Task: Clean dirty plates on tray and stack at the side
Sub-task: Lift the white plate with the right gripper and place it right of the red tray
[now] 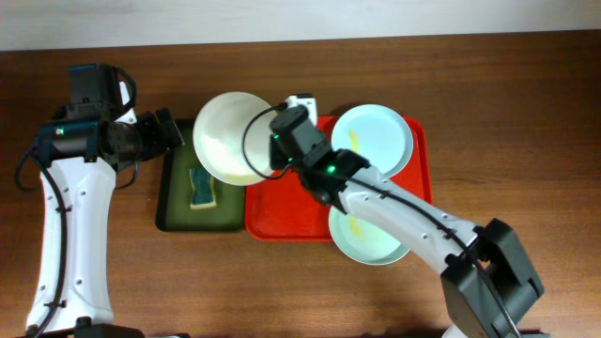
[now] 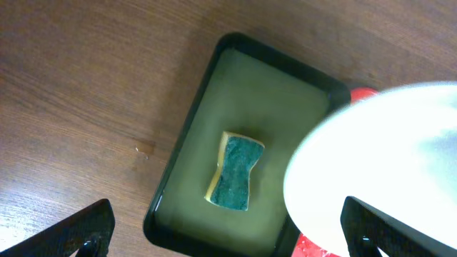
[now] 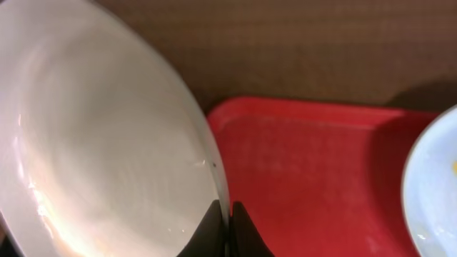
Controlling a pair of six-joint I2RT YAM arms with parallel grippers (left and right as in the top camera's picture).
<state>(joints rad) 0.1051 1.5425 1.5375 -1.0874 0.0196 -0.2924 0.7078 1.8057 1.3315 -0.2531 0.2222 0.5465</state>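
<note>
**White plate in your right gripper, two plates on the tray**

Your right gripper point(image 3: 230, 223) is clamped on the rim of the white plate point(image 1: 228, 136). Its fingers are pressed together, with the plate's edge between them. The plate is off the tray point(image 1: 282, 202) and hangs above that tray's left far corner. It also covers the right far corner of the green tray point(image 1: 177, 192) beside it. In the right wrist view the plate stands tilted, and I cannot make out any smear on it.

The blue plate point(image 1: 376, 139) lies in the right far corner of the tray, and you can see a yellow smear on its left part. The green plate point(image 1: 368, 239) lies at the near edge of the tray and reaches over this edge onto the table point(image 1: 141, 282). Your right arm crosses over it, so part of it is hidden. A yellow smear shows near its left side.

A sponge point(image 2: 235, 172) lies flat in the green tray, near its middle, with the green face up.

Your left gripper point(image 1: 172, 131) has its fingers wide apart and holds nothing. It is at the left far corner of the green tray and touches none of the plates.
</note>
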